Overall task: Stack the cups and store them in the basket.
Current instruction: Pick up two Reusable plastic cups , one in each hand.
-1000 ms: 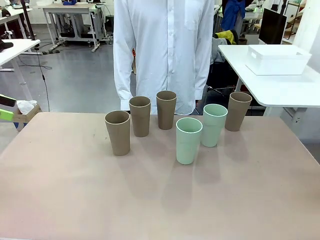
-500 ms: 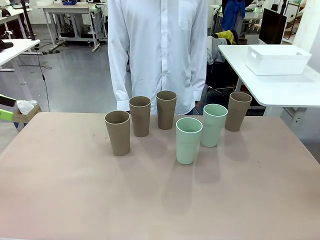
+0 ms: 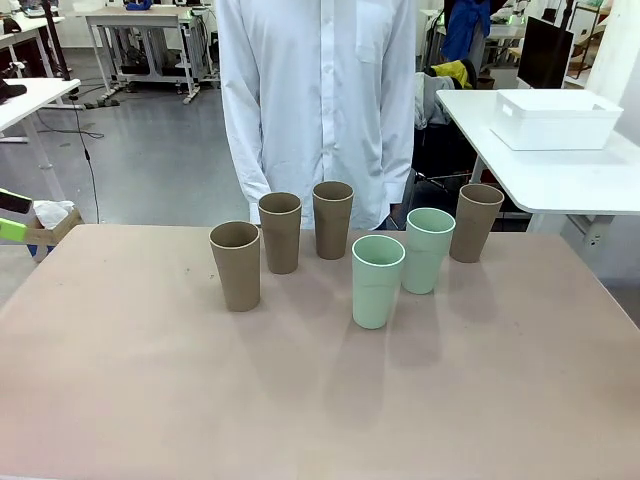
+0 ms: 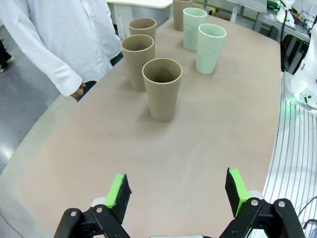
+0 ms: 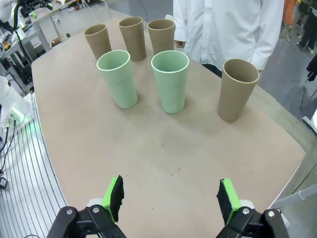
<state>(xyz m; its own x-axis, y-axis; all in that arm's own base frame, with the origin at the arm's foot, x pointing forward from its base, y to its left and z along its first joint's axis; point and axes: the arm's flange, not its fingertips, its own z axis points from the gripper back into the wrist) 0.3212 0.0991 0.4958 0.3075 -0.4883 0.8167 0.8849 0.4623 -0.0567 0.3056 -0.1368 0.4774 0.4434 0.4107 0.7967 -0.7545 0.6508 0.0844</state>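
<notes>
Several cups stand upright on the beige table [image 3: 150, 400]. Three khaki-brown cups [image 3: 236, 265] [image 3: 280, 232] [image 3: 332, 219] form a row at the left, two mint green cups [image 3: 378, 281] [image 3: 428, 250] sit in the middle, and another brown cup [image 3: 475, 222] is at the right. The white basket [image 3: 555, 119] rests on a separate white table at the far right. My left gripper [image 4: 178, 192] is open above the table, short of the nearest brown cup [image 4: 162, 89]. My right gripper [image 5: 171, 194] is open too, short of the green cups [image 5: 117, 78] [image 5: 170, 81] and a brown cup [image 5: 238, 89].
A person in a white shirt [image 3: 320, 90] stands at the far edge of the table, right behind the cups, arms hanging down. The basket's table [image 3: 540, 170] is apart from mine, across a gap. Bare tabletop lies in front of the cups.
The person has shifted slightly to the left. Cups and grippers have not moved.
</notes>
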